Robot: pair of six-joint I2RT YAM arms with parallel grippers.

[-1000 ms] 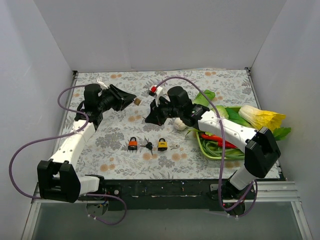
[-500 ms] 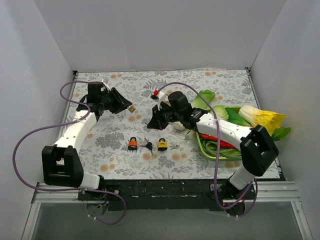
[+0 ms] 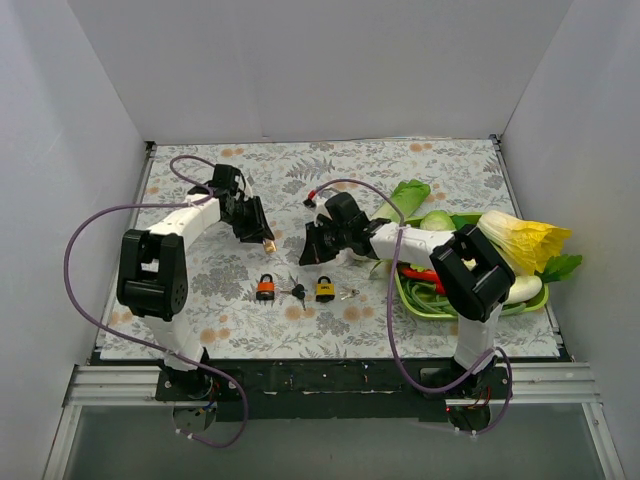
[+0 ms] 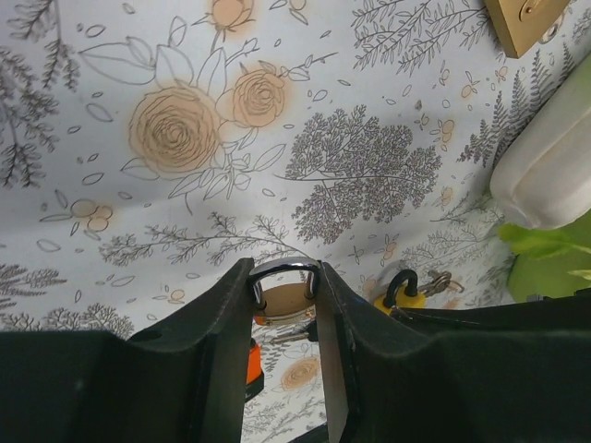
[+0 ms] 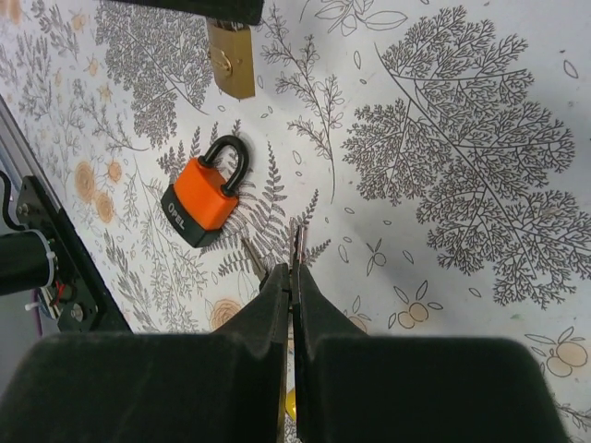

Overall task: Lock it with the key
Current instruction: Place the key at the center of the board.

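Note:
My left gripper is shut on the silver shackle of a brass padlock and holds it above the table. The lock's brass body hangs under that gripper at the top of the right wrist view, keyhole facing me. My right gripper is shut on a small key. The key's blade sticks out past the fingertips, a short way right of the brass padlock. In the wrist views both grippers, left and right, hover over the flowered cloth.
On the cloth below lie an orange padlock, black-headed keys, a yellow padlock and a loose key. A green tray of vegetables stands at the right. A brass block shows at the left wrist view's edge.
My left gripper has carried the brass padlock down toward the cloth. My right gripper has also come down with the key. The two now stand close together.

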